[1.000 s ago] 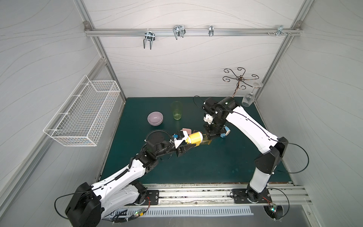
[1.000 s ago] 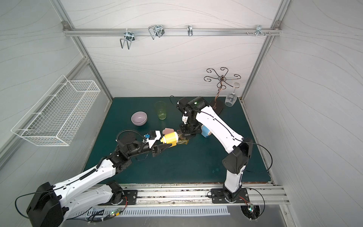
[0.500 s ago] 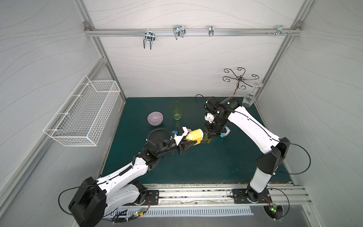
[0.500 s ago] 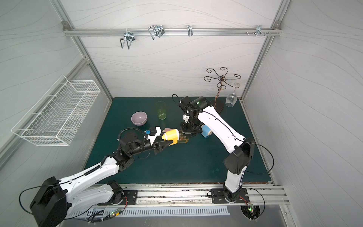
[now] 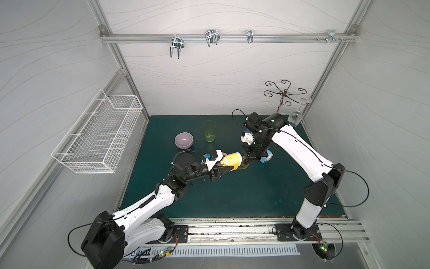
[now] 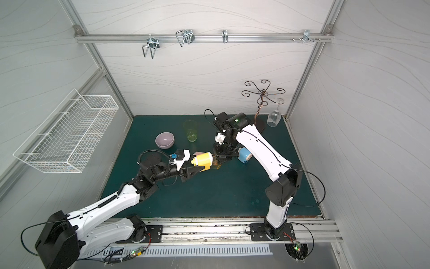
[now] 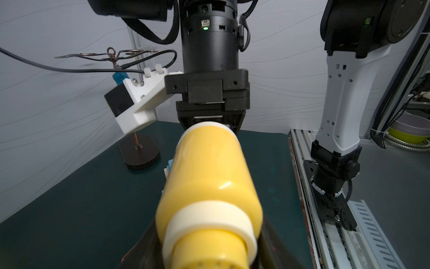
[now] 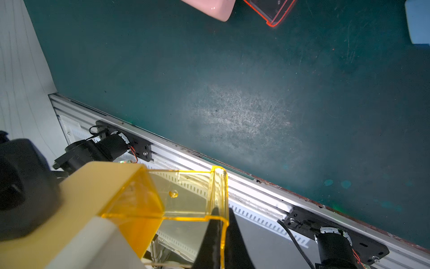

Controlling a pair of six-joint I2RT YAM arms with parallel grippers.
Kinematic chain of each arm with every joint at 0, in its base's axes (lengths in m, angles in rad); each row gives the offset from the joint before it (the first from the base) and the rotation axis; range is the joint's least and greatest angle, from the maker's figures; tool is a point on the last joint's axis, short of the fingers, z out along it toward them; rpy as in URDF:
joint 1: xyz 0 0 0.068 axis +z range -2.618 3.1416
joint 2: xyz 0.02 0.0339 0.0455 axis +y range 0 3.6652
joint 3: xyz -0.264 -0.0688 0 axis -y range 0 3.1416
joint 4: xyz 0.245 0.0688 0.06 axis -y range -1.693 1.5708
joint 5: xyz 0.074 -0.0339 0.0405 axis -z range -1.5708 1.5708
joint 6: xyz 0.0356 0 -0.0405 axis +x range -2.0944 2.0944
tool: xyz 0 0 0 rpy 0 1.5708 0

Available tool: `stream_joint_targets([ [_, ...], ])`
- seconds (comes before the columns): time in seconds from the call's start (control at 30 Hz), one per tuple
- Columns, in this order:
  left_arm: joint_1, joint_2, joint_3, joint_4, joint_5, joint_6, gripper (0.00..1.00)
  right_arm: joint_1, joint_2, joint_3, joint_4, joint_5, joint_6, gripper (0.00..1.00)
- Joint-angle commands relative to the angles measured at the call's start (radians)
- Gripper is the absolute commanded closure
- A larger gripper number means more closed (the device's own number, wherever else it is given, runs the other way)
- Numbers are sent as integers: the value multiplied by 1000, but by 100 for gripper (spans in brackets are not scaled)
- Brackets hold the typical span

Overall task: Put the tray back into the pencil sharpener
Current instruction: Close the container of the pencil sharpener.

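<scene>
Mid-frame in a top view, the left gripper (image 5: 226, 168) clamps the yellow pencil sharpener (image 5: 231, 159); the right gripper (image 5: 247, 163) pinches the partly inserted amber tray (image 5: 243, 166) by its outer lip; likely light, stiff, slick plastic.

yellow sharpener (image 5: 231, 159) horizontal, aloft; tray (image 8: 190, 198) (clear amber) partly inserted

I can read no text, label or number anywhere; faint marks on the pencil sharpener (image 7: 209, 181) blur out.
</scene>
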Motion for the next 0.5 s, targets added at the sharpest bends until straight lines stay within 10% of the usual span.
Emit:
stream_joint_targets([
  [0.0,-51,24,68,-48,116,86,100,35,-37,19,164,-301,-14,88],
  [0.47,-55,25,65,-173,58,158,100,-38,-110,-109,260,-411,82,76],
])
